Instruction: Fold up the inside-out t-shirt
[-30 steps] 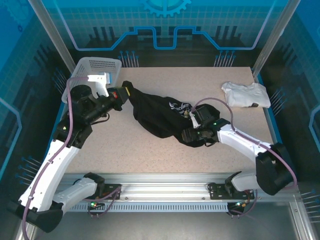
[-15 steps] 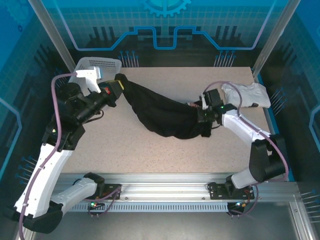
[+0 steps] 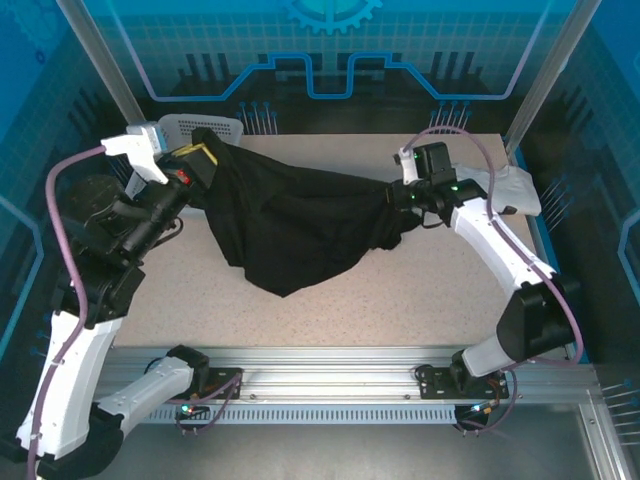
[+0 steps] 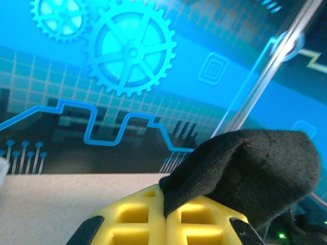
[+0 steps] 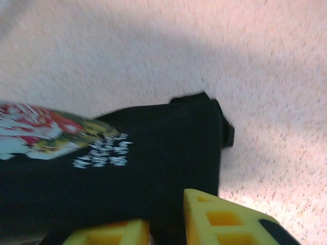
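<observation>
Our left claw (image 3: 203, 158) was clamped shut on a bunched corner of the t-shirt (image 3: 290, 225). The black cloth was pinched between its yellow fingers (image 4: 133, 219), and the claw was raised just beside the basket (image 3: 215, 128). Our right claw (image 3: 400, 203), well apart from the basket across the bench (image 3: 420, 300), had cloth running between its fingers (image 5: 219, 219). We judged it clamped on the shirt's other end, since the shirt stretched between the two claws as a sagging band. Its loose middle drooped toward the bench on the side away from the basket; we could not tell whether it touched. We judged that holding two ends high let the cloth open out under its own weight, ready to be laid flat. A white garment (image 3: 510, 185) lay farthest from the basket, beyond the right claw.
</observation>
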